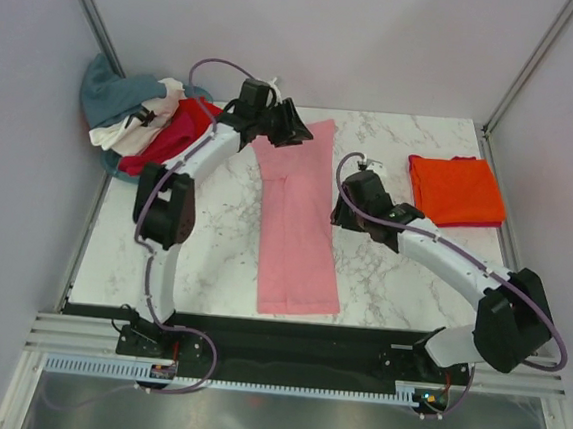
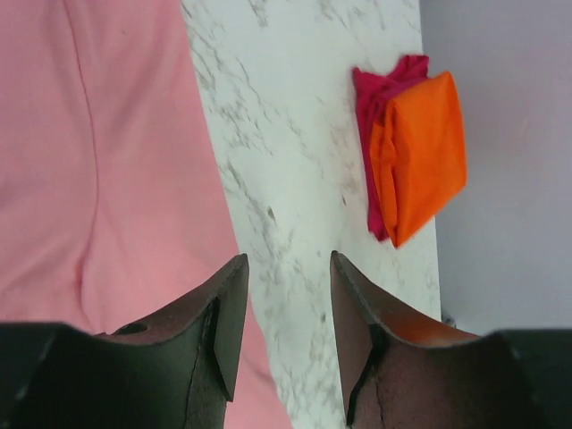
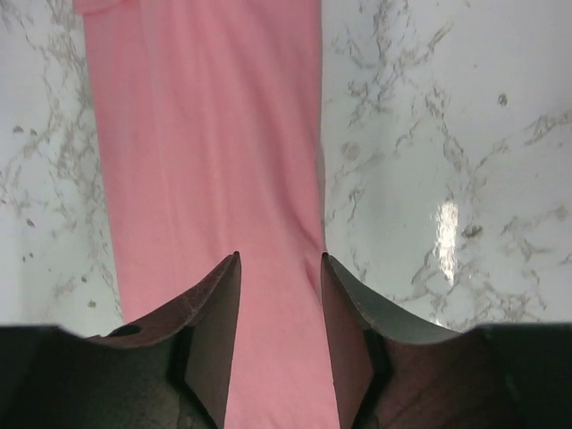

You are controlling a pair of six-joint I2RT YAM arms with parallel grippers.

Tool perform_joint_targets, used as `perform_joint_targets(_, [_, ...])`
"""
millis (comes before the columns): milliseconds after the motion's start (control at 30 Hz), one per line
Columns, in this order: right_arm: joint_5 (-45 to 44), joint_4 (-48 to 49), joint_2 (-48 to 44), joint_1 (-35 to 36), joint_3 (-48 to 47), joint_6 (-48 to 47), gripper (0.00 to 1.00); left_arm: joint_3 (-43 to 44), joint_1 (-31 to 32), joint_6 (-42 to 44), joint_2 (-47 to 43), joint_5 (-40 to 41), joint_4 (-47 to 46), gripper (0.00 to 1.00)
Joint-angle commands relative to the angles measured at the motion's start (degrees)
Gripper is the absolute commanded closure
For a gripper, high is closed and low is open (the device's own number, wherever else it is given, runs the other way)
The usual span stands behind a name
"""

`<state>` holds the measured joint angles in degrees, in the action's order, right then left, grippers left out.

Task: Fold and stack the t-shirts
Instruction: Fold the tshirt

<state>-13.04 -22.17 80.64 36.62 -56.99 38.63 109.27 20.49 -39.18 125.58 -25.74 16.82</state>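
A light pink t-shirt (image 1: 296,225), folded into a long strip, lies flat in the middle of the marble table (image 1: 213,248). My left gripper (image 1: 286,124) hovers at its far end, open and holding nothing. In the left wrist view the gripper (image 2: 288,268) stands over the strip's edge, pink cloth (image 2: 107,161) to one side. My right gripper (image 1: 351,205) is open beside the strip's right edge. In the right wrist view the gripper (image 3: 280,261) has pink cloth (image 3: 206,161) below the gap. An orange folded t-shirt (image 1: 456,189) lies on a magenta one (image 2: 380,89) at the back right.
A heap of unfolded t-shirts (image 1: 144,122), teal-grey, white, red and magenta, sits at the table's back left corner, partly over the edge. Grey walls close in the back and both sides. The arm bases stand on a black rail (image 1: 286,335) at the near edge.
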Motion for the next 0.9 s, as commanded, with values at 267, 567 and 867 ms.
perform_joint_targets(267, [17.8,5.5,22.0,-13.4,-19.8,-6.9,0.44,-38.0,-0.1,7.4,-29.5,8.7,-3.7,0.48])
perform_joint_targets(567, [22.4,5.7,38.3,-17.9,-33.1,-6.2,0.49,-39.7,-1.2,6.0,-24.8,11.5,-5.0,0.43])
perform_joint_targets(867, [26.2,5.7,47.8,-19.7,-42.8,-6.5,0.5,-34.7,-4.8,4.8,-16.3,11.8,-5.4,0.45])
